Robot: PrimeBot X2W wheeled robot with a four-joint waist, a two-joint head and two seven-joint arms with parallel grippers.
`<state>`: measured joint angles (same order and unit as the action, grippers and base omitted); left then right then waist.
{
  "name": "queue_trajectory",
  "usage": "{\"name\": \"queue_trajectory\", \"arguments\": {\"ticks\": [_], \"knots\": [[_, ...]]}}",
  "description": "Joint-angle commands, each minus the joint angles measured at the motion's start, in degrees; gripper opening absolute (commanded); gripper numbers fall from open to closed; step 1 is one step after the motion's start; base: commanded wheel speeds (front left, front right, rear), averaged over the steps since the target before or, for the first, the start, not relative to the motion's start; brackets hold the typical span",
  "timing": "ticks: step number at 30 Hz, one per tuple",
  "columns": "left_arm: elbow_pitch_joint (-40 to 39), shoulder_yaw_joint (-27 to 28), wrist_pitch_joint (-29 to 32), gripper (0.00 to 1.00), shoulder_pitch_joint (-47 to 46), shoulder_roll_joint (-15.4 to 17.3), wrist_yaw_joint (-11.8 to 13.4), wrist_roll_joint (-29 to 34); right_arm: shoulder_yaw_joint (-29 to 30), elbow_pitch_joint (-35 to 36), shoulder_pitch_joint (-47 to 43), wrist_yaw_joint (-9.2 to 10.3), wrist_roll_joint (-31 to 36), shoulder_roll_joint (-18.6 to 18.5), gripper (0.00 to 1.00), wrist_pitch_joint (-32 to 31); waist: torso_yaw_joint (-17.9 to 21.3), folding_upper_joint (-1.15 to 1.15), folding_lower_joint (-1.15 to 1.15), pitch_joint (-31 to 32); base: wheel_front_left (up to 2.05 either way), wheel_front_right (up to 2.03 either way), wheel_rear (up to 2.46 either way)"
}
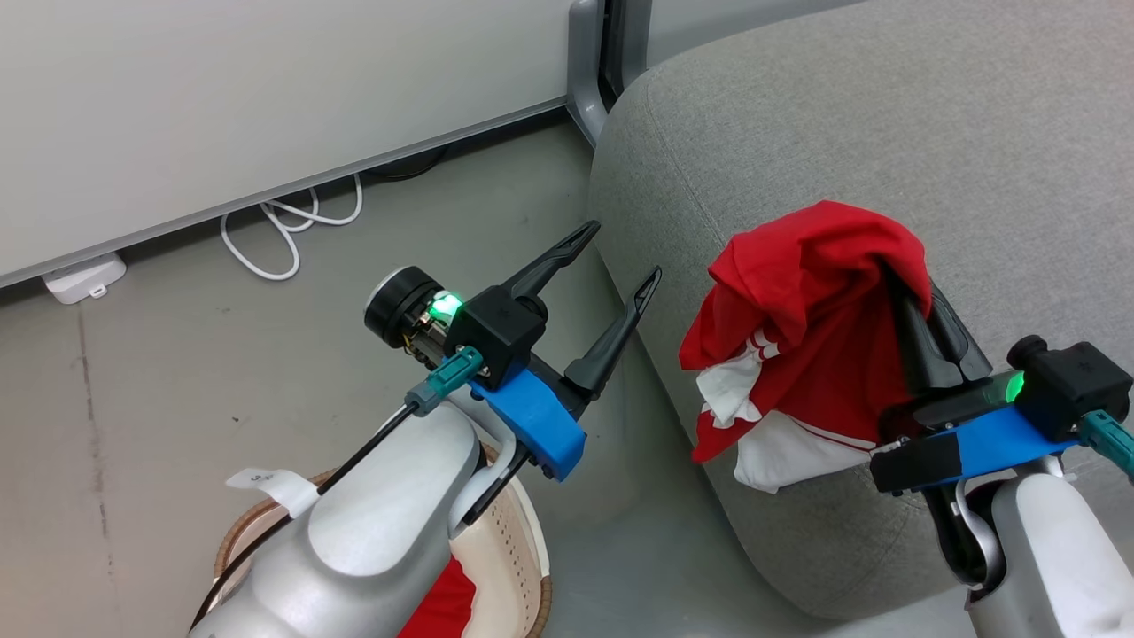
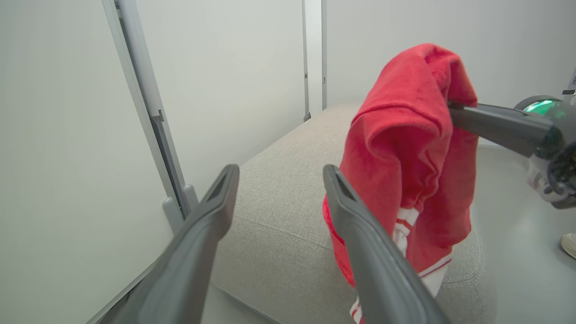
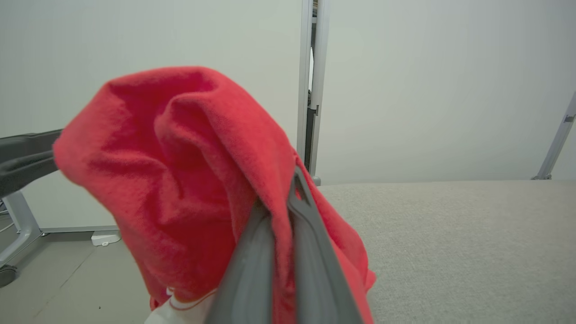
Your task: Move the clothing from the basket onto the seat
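Noted right gripper (image 3: 288, 202), jaws clamped on red garment (image 1: 797, 301) at seat (image 1: 886, 115) edge; released there, it would likely slide floorward. Noted left gripper (image 1: 620, 252), jaws spread wide, empty.

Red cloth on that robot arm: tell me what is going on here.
The robot is moving clothes from a basket onto a grey sofa cushion. Its right gripper is shut on a red garment with white trim, which hangs from it over the cushion's near edge and is not yet laid down. The left gripper is open and empty, beside the garment, over the floor. The basket, at the lower left of the head view, holds more red cloth.
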<state>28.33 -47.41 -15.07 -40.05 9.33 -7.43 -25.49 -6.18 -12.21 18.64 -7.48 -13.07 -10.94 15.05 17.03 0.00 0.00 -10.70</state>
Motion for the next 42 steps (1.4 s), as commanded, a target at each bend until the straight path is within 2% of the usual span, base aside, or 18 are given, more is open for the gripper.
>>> {"name": "queue_trajectory", "arguments": {"ticks": [1, 9, 15, 24, 25, 29, 36, 42], "knots": [[-0.1, 0.2, -0.2, 1.0, 0.0, 0.1, 0.0, 0.4, 0.3, 0.4, -0.6, -0.03, 0.3, 0.2, 0.0, 0.2, -0.2, 0.0, 0.0, 0.0, 0.0, 0.0, 0.0], [-0.8, 0.8, -0.2, 1.0, -0.4, 0.2, 0.0, 1.0, 1.7, 1.9, 2.0, -0.03, 0.4, 0.7, 0.0, 0.2, -1.0, 0.0, 0.0, -1.1, 0.0, 0.0, 0.0], [-2.0, 0.9, -0.2, 1.0, -2.8, 0.8, 0.0, 2.6, 5.6, 4.0, 9.8, -0.03, 1.1, -0.3, 0.0, 0.2, -1.9, 0.0, 0.0, -6.3, 0.0, 0.0, 0.0], [-2.8, -0.8, -0.1, 1.0, -10.2, 1.8, 0.0, 5.0, 17.4, 7.6, 26.3, -0.03, 1.2, -5.8, 0.0, 0.2, -4.4, 0.0, 0.0, -18.5, 0.0, 0.0, 0.0], [-2.8, -0.8, -0.1, 1.0, -10.2, 1.8, 0.0, 5.0, 17.4, 7.6, 26.3, -0.03, 1.2, -5.8, 0.0, 0.2, -4.4, 0.0, 0.0, -18.5, 0.0, 0.0, 0.0], [-2.9, -1.5, 0.0, 1.0, -13.3, 2.3, 0.0, 5.9, 22.5, 8.4, 32.6, -0.03, 0.8, -9.5, 0.0, 0.2, -5.0, 0.0, 0.0, -24.0, 0.0, 0.0, 0.0], [-3.6, -2.1, 0.0, 1.0, -17.0, 3.3, 0.0, 7.2, 28.9, 1.1, 40.8, -0.03, -1.3, -17.1, 0.0, 0.2, -5.9, 0.0, 0.0, -31.1, 0.0, 0.0, 0.0], [-4.1, -2.4, 0.0, 1.0, -18.3, 3.9, 0.2, 8.1, 30.9, -7.7, 41.8, -0.03, -0.9, -18.5, 0.0, 0.2, -6.0, 0.0, 0.0, -35.0, 0.0, 0.0, 0.0]]}}
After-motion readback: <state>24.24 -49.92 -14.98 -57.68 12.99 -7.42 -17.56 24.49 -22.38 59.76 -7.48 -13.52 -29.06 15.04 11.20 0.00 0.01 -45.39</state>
